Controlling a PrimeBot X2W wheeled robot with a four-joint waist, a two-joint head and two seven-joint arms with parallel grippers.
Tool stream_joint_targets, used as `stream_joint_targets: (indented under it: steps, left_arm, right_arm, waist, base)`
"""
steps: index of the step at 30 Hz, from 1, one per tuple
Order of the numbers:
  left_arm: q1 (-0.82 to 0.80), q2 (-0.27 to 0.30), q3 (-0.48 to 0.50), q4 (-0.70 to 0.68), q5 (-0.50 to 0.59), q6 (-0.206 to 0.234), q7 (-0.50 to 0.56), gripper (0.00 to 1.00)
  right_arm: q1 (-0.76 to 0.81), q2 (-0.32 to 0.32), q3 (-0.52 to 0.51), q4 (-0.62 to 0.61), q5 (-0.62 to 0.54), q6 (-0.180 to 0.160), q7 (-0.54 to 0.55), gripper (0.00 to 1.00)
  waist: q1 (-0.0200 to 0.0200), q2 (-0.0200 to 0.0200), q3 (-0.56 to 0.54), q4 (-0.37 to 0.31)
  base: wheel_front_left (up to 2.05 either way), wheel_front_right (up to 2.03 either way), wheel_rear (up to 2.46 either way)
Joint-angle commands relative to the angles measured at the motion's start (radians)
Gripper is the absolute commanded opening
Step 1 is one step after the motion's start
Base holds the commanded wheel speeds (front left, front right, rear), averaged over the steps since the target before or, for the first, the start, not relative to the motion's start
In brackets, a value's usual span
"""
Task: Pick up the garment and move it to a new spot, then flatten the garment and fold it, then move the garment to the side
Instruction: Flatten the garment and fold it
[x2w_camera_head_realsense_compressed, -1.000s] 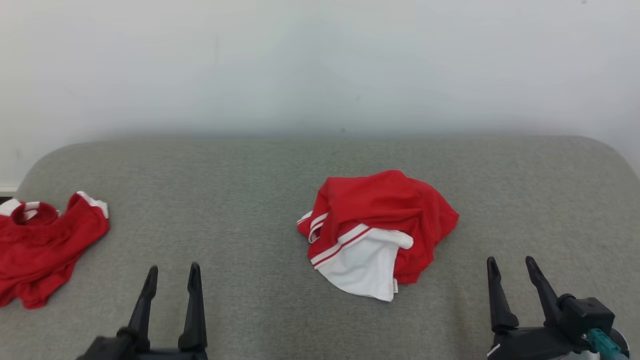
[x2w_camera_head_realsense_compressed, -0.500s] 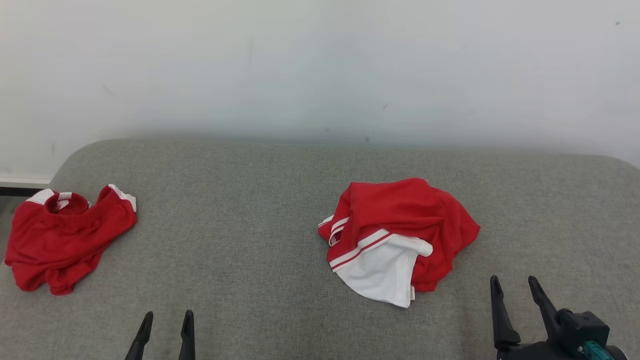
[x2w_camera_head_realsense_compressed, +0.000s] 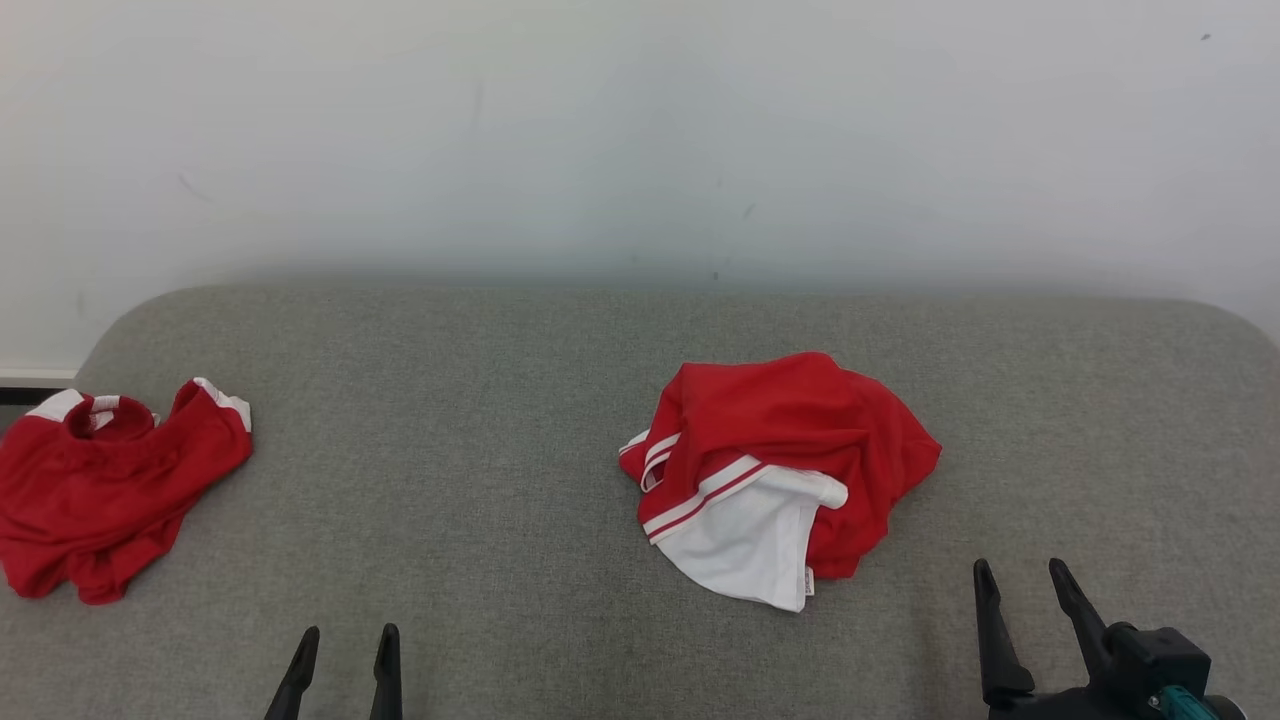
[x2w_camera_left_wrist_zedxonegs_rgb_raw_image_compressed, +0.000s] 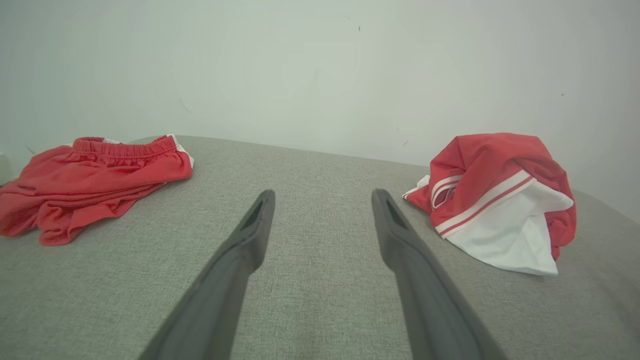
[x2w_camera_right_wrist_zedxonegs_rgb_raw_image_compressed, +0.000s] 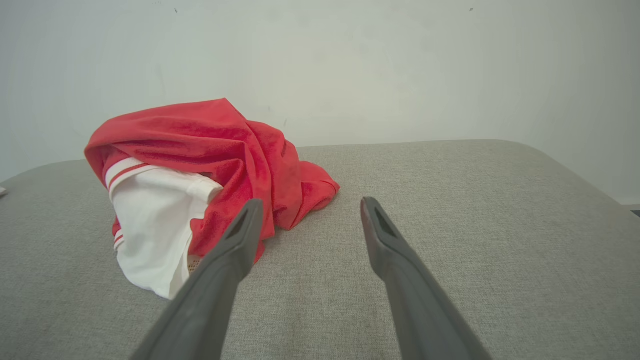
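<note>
Fingers of left gripper (x2w_camera_head_realsense_compressed: 350, 640) and right gripper (x2w_camera_head_realsense_compressed: 1020, 580) stand parted, empty, at 7 and 5 o'clock. Pick-up seems not yet begun; next, the right gripper likely must reach toward 11 o'clock and pinch the crumpled red-and-white garment (x2w_camera_head_realsense_compressed: 790, 450) at the centre of the grey desk (x2w_camera_head_realsense_compressed: 480, 400). Bunched, it shows no clear long axis; its white panel points to 6 o'clock.

Left hand (x2w_camera_head_realsense_compressed: 350, 633) and right hand (x2w_camera_head_realsense_compressed: 1020, 567) each have 2 long dark tapered fingers (x2w_camera_head_realsense_compressed: 992, 635), with a teal connector (x2w_camera_head_realsense_compressed: 1180, 701) behind the right
</note>
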Motion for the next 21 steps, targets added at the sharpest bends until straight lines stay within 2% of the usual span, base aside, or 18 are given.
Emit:
stream_joint_targets:
  steps: [1, 12, 21]
  left_arm:
    - [-0.012, -0.003, -0.001, 0.004, 0.004, -0.003, -0.003, 1.0]
    - [-0.031, -0.011, -0.021, 0.04, -0.007, -0.008, -0.003, 1.0]
    - [-0.137, 0.0, -0.096, 0.182, -0.077, -0.006, 0.016, 1.0]
  right_arm:
    - [-0.002, -0.001, 0.002, -0.001, 0.0, -0.002, 0.001, 1.0]
    - [-0.004, -0.001, 0.014, -0.008, 0.006, -0.002, 0.009, 1.0]
    - [-0.017, -0.001, 0.032, -0.03, -0.007, -0.002, 0.031, 1.0]
  waist:
    - [0.0, 0.0, 0.001, -0.002]
    - [0.0, 0.0, 0.009, -0.029]
    - [0.0, 0.0, 0.017, -0.135]
  base:
    - [0.0, 0.0, 0.0]
    - [0.0, 0.0, 0.0]
    - [0.0, 0.0, 0.0]
